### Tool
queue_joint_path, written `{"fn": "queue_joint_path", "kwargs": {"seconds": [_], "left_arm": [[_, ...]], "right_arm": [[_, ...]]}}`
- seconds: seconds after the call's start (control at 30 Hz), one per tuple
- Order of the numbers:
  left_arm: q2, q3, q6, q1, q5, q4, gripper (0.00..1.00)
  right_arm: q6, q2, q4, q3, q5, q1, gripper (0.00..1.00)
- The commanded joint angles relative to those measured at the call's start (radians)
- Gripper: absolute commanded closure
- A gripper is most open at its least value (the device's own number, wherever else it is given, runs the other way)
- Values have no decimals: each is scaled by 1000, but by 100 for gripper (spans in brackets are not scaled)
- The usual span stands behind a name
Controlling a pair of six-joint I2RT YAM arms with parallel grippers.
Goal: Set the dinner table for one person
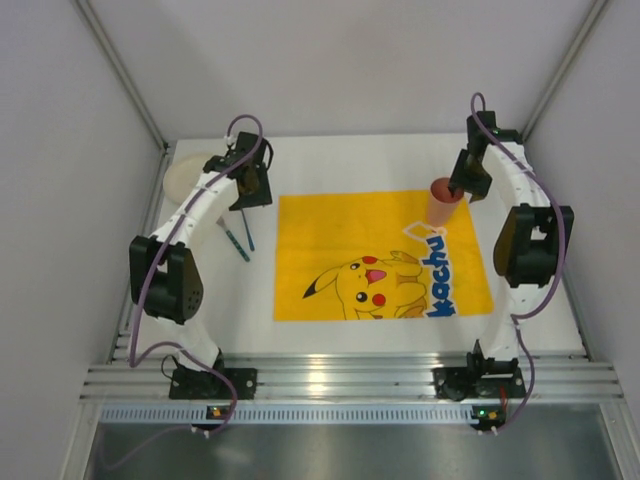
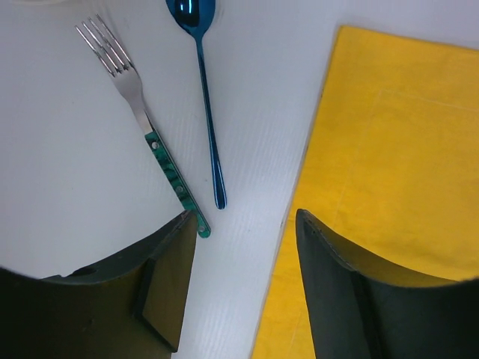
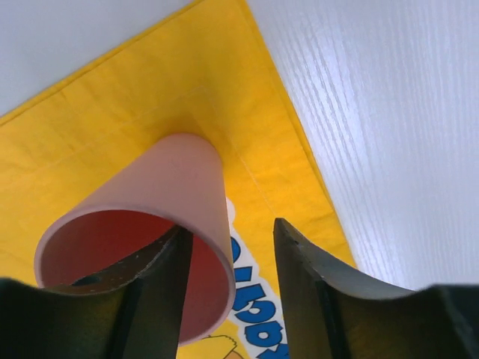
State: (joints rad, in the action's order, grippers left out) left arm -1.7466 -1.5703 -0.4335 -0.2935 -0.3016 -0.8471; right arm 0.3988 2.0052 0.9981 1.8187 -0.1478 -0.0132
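You have the dinner table (image 1: 340, 165) as a white rectangular top filling the floor of a plain pale enclosure. Its walls (image 1: 60, 150) rise on the left, right and far sides. An aluminium rail (image 1: 340, 380) runs along the near edge, and both arm bases are bolted to it.

A yellow cartoon-printed mat (image 1: 330, 225) lies flat at the middle of the table, closer to the right edge than the left. White table shows around all four of its sides.

A cream plate (image 1: 190, 175) sits in the far left corner, partly hidden behind the left arm.

A pink cup (image 1: 443, 200) is at the mat's far right corner, mouth up. The wrist view does not settle whether its base bears on the mat.

Your right gripper (image 3: 232, 232) straddles the cup's rim with its jaws spread. One finger is inside the cup, the other outside, and mat shows between the outer finger and the cup wall.

Your left gripper (image 2: 243, 221) hangs released and empty over the mat's left edge.

A green-handled fork (image 2: 146, 131) and a blue spoon (image 2: 208, 127) lie on bare table between plate and mat, close together but apart.
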Motion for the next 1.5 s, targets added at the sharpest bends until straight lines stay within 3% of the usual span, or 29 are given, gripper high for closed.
{"fn": "queue_joint_path", "kwargs": {"seconds": [0.0,0.13,0.33,0.5,0.77,0.87,1.23,1.47], "left_arm": [[-51,-2,33,31,-24,78,40],[-122,-28,62,70,-2,118,41],[-247,-115,104,123,-11,144,42],[-352,-174,130,185,58,210,43],[-484,-209,88,221,153,261,47],[-514,-211,84,221,159,263,51],[-528,-108,59,221,168,270,97],[-449,-168,4,220,234,227,100]], "right_arm": [[-3,-17,23,76,-29,-25,50],[3,-63,60,141,-12,-50,37],[3,-164,145,197,-16,-73,33],[-3,-316,151,40,-75,-85,33],[-26,-416,151,-146,-124,-87,33],[-26,-442,151,-194,-124,-85,33],[-32,-436,181,-159,-142,-87,34],[-34,-468,152,-157,-59,-99,32]]}}
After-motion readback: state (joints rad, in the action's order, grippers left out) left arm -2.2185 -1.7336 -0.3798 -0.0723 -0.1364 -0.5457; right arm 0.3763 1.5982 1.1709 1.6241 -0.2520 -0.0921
